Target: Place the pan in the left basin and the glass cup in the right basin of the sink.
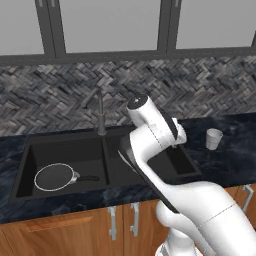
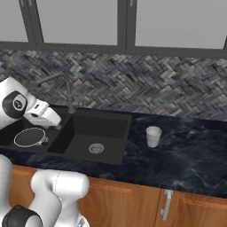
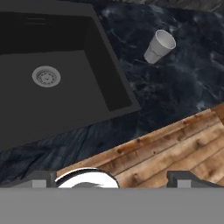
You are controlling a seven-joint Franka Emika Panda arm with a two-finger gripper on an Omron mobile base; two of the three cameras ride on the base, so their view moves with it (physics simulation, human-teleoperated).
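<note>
standing upright on the desk (image 2: 186, 150) just right of the right basin (image 2: 95, 133), the glass cup (image 3: 159, 46) lies ahead and right of the end effector (image 3: 113, 180), whose fingers are spread apart, empty. the pan (image 1: 56, 177) sits in the left basin (image 1: 65, 155).

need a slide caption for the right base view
Pan lies in the left basin; cup stands upright on the counter, right of the sink.

The dark marbled counter (image 2: 190, 155) held the black sink (image 2: 126, 133) set into it, and the glass cup (image 2: 153, 136) stood upright on it just right of the sink.
</note>
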